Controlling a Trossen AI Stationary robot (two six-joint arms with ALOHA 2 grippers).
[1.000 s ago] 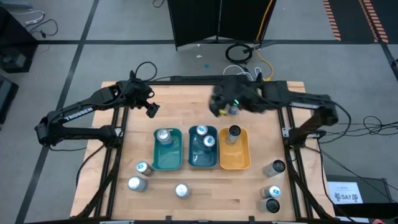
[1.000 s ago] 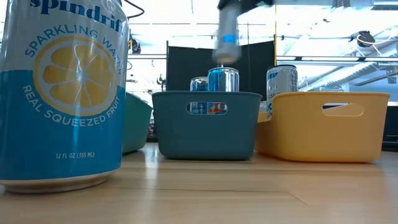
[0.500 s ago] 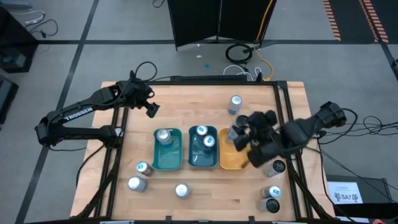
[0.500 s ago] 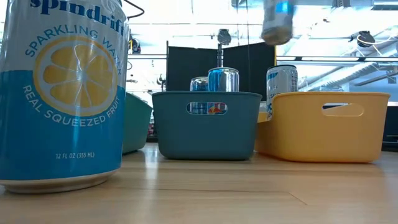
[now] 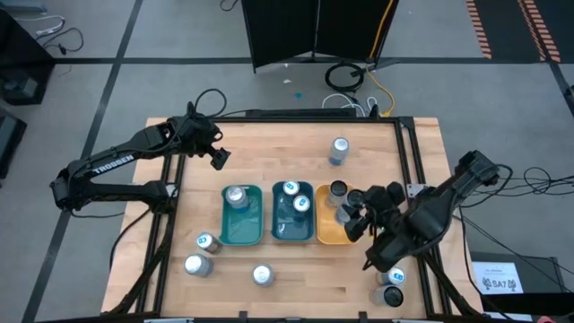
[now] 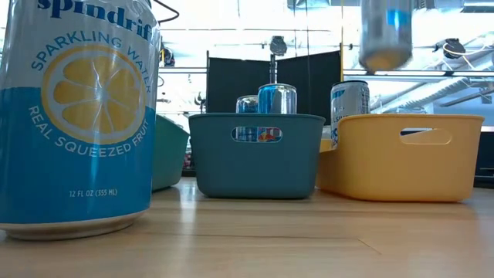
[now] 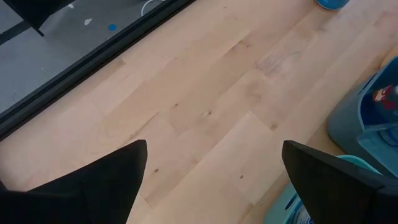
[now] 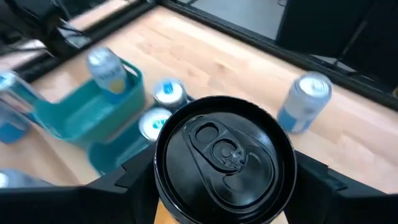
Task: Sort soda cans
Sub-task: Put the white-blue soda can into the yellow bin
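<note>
Right fingers [image 8: 224, 180] are clamped on a dark-topped can [image 8: 224, 155], one on each side of its body, part open to the can's width. The can stands upright in the grip, long axis vertical, tab up. In the low view the held can [image 6: 386, 35] hangs in the air above the orange tray [image 6: 401, 158], clear of its rim. From above, the right gripper [image 5: 359, 211] sits over the orange tray [image 5: 334, 235], near the bench's right side, arm coming in from the right edge.

Key relation: the tray lies straight below the held can, so the coming move looks like a plain vertical lowering with the can kept upright. One can [image 5: 337, 190] already stands at the far end of that tray, so the drop should land nearer the front end.

Left fingers [image 7: 74, 186] are spread wide with nothing between them, only bare bench [image 7: 205, 106] showing. The left gripper [image 5: 218, 157] hovers near the far left corner, waiting.

Other cans: two in the teal tray [image 5: 292, 213], one in the green tray [image 5: 240, 215], three loose near the front left edge [image 5: 199, 254], one alone near the far edge [image 5: 339, 149], some partly hidden at the front right corner.
</note>
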